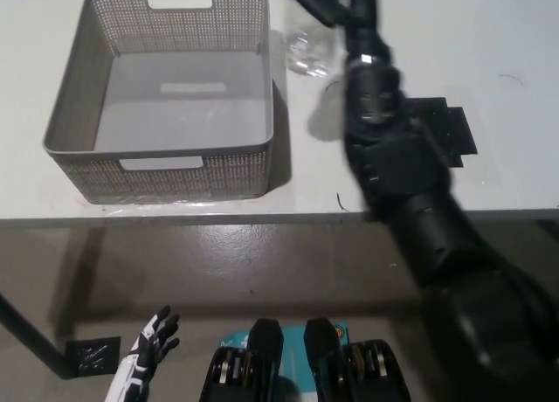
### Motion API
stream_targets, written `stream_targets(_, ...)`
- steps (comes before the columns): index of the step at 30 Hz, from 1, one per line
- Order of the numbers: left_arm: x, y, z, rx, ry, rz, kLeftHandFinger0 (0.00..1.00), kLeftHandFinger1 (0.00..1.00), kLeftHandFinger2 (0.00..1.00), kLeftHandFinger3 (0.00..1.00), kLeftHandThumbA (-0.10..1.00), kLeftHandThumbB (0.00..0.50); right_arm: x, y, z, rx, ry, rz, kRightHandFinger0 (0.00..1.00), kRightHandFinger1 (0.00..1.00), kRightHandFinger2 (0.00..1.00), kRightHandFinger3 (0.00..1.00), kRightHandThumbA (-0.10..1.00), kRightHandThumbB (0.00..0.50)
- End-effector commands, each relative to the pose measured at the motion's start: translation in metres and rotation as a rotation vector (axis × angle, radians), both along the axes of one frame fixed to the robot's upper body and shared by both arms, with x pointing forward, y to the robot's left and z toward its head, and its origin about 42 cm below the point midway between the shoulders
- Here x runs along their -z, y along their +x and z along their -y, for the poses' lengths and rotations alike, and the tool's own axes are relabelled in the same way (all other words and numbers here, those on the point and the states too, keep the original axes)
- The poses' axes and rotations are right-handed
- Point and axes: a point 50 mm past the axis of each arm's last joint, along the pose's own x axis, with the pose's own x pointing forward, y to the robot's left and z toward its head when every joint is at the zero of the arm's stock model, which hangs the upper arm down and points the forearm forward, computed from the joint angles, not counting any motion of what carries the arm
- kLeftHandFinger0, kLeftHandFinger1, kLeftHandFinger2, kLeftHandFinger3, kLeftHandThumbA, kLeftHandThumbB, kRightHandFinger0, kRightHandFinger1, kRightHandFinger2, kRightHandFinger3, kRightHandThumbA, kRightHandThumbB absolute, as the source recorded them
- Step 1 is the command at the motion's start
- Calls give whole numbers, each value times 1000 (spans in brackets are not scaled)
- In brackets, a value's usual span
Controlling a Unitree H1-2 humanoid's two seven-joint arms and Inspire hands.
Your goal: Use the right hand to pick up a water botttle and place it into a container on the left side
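water bottle (pixel 307 45) at twelve o'clock, grasped by the black right hand (pixel 336 2) over the white counter (pixel 489 44), beside the grey basket (pixel 162 170); white left hand (pixel 150 350) released at seven o'clock above grey floor (pixel 288 262).

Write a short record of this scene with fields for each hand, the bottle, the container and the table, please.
right hand: black hand shut on clear plastic water bottle, at the picture's top edge
bottle: lifted, beside the basket's right wall, not inside
container: grey perforated plastic basket, nothing in it
left hand: white hand resting low, below the table edge, open
table: white table, black square mat bare
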Motion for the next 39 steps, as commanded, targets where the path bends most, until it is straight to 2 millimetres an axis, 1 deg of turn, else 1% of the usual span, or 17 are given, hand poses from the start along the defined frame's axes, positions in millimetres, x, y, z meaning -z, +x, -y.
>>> stream_targets(1, -6, 0, 5, 36, -1, 28, 1000, 1000, 1000, 1000, 1000, 167, -48, -23, -40, -36, -32, 239, 0, 56, 347, 401, -100, 122)
stream_targets(4, -6, -2, 5, 51, -11, 15, 1000, 1000, 1000, 1000, 1000, 175, -41, -31, -62, -69, -52, 242, 0, 88, 491, 551, -100, 117)
stream_targets(10, -2, -2, 7, 68, -16, 21, 1000, 1000, 1000, 1000, 1000, 160, -29, -36, -97, -130, -47, 156, 0, 59, 479, 525, -100, 127)
stream_targets(12, 2, -7, 9, 65, -9, 17, 1000, 1000, 1000, 1000, 1000, 145, -17, -37, -105, -151, -24, 58, 0, 63, 458, 409, -100, 146)
stream_targets(14, 0, -9, 12, 60, -17, 17, 1000, 1000, 1000, 1000, 1000, 137, -3, -34, -108, -161, -50, -2, 0, 83, 473, 387, -100, 140)
stream_targets(19, 0, -10, 12, 64, -21, 31, 1000, 1000, 1000, 1000, 1000, 132, 24, -26, -103, -145, -66, -153, 0, 237, 649, 523, -100, 122)
stream_targets(24, 0, -11, 15, 85, -28, 39, 1000, 1000, 1000, 1000, 1000, 86, 50, -18, -83, -106, -69, -224, 0, 303, 705, 562, -100, 112)
stream_targets(27, 1, -13, 17, 89, -8, 52, 1000, 1000, 1000, 1000, 1000, 62, 60, -15, -72, -83, -17, -254, 21, 353, 747, 585, -100, 134)
stream_targets(29, 2, -13, 17, 95, -1, 66, 1000, 1000, 1000, 1000, 1000, 46, 63, -16, -69, -58, 7, -246, 25, 333, 691, 600, -100, 134)
stream_targets(31, 2, -16, 16, 95, 0, 63, 1000, 1000, 1000, 1000, 1000, 48, 67, -17, -67, -33, 23, -225, 31, 327, 669, 628, 13, 130)
stream_targets(32, 2, -16, 16, 94, -2, 57, 1000, 1000, 1000, 1000, 1000, 57, 68, -18, -66, -13, 14, -210, 113, 431, 778, 736, 91, 146)
stream_targets(33, 2, -16, 17, 97, 0, 55, 1000, 1000, 1000, 1000, 1000, 64, 69, -18, -64, 1, 3, -196, 294, 628, 1000, 983, 295, 186)
stream_targets(34, 2, -16, 17, 99, 5, 55, 1000, 1000, 1000, 1000, 1000, 64, 69, -18, -63, 7, -7, -180, 320, 618, 949, 978, 370, 189)
stream_targets(35, 3, -15, 16, 103, 3, 50, 1000, 1000, 1000, 1000, 1000, 74, 67, -19, -64, 1, -20, -153, 570, 863, 1000, 1000, 522, 244)
stream_targets(36, 3, -15, 16, 104, 3, 48, 1000, 1000, 1000, 1000, 1000, 74, 67, -20, -65, -3, -24, -146, 655, 866, 1000, 1000, 586, 246)
stream_targets(38, 2, -16, 15, 108, 12, 49, 1000, 1000, 1000, 1000, 1000, 67, 64, -22, -68, -27, -5, -124, 803, 988, 1000, 1000, 656, 271)
stream_targets(39, 2, -17, 15, 112, 17, 49, 1000, 1000, 1000, 1000, 1000, 73, 61, -24, -69, -40, -20, -98, 1000, 1000, 1000, 1000, 737, 284)
